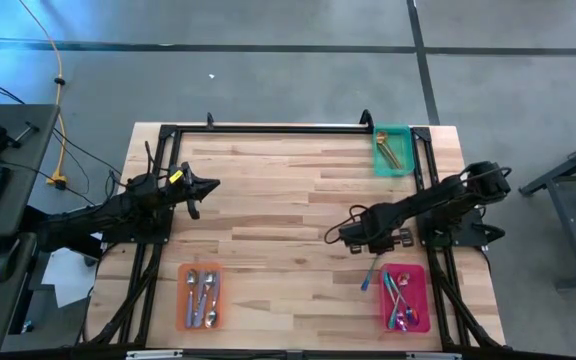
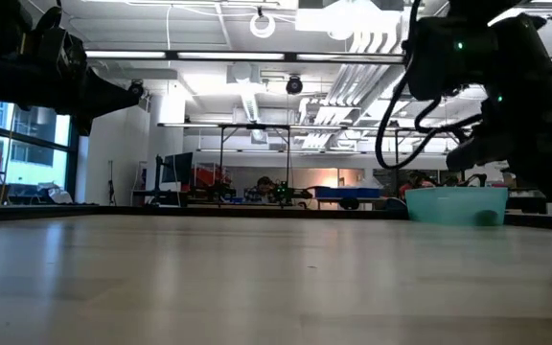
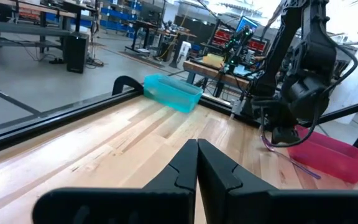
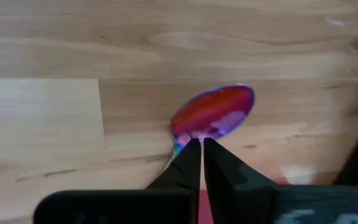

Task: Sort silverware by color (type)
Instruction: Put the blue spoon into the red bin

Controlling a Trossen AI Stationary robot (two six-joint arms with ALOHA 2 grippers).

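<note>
The right gripper (image 4: 201,146) is pinched on a rainbow spoon (image 4: 213,115) just above the table (image 1: 288,200) near the pink tray (image 1: 423,300), while the left gripper (image 3: 197,163) hangs closed and empty at the left side.

**Iridescent spoon pinched at the neck over bare wood**

The right gripper (image 4: 201,144) fills the lower part of the view, its two dark fingers (image 4: 188,163) drawn almost together with only a thin slit between them. They are clamped on a small iridescent rainbow metal spoon (image 4: 215,113) just where the bowl narrows; the oval bowl, red-pink with a blue-purple rim, sticks out past the fingertips. Beneath lies the light, jointed wooden plank table (image 4: 73,74). A sliver of pink-red shows beside the fingers, too little to identify.
</note>
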